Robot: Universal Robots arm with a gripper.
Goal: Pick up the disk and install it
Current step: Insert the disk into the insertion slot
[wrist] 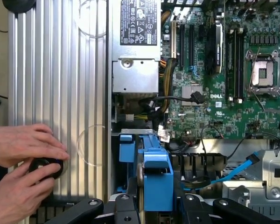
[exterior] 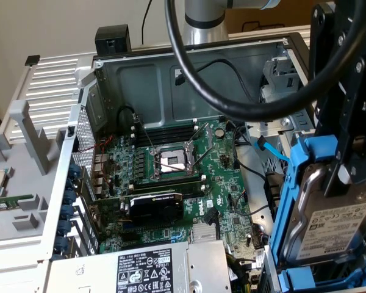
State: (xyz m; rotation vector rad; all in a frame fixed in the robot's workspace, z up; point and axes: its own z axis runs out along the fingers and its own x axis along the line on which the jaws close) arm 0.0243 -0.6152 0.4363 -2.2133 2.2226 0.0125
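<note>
The jaws of the gripper (wrist: 155,206) are clamped on the disk (exterior: 329,229) by its blue frame (wrist: 156,172) — it hangs on edge at about four o'clock in the exterior view, beside the motherboard (exterior: 229,204). It looks stiff, fairly heavy and shock-sensitive (slick metal faces) — the frame's sides seem the safest hold.

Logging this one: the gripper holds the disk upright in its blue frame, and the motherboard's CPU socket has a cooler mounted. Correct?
Not quite. The CPU socket has no cooler mounted; it sits bare on the motherboard, as the exterior view shows. The rest stands: the gripper holds the disk upright in its blue frame.
</note>
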